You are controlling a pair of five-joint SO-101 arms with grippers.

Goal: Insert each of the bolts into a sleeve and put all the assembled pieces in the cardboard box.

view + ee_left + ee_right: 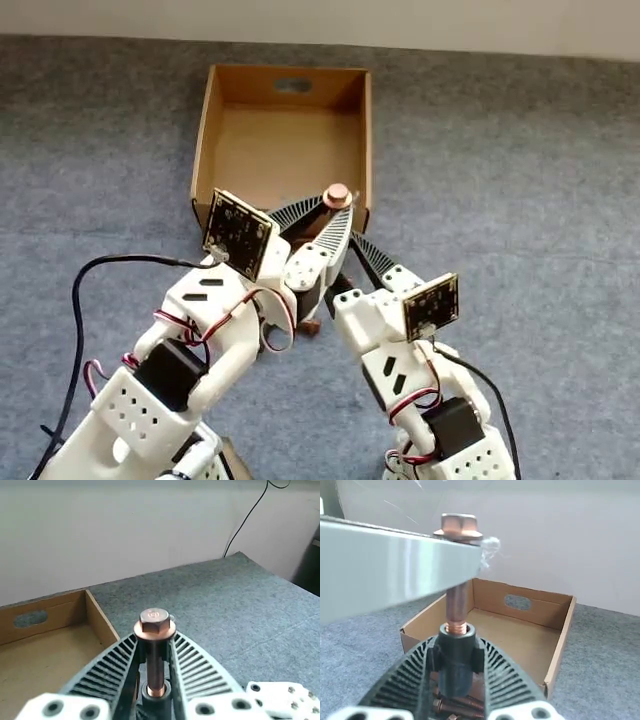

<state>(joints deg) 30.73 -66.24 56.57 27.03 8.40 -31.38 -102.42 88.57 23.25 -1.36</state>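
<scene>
1. Just short of the cardboard box (203,140), left fingers (115,670) clasped the bolt (156,665) and right fingers (415,675) clasped the sleeve (456,655), tip at its mouth.
2. Keeping shaft and bore aligned seemed essential.

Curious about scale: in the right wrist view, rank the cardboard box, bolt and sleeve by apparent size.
1. cardboard box
2. bolt and sleeve, unranked: bolt longer, sleeve thicker, both close up.

From behind both arms, the high view looks steeply down over the grey worktop (520,150). The wrist views look out close along the left claw (155,640) and right claw (458,645) toward the far wall (125,530). Both take in the upright bolt (156,662) and cardboard box (520,645).
</scene>
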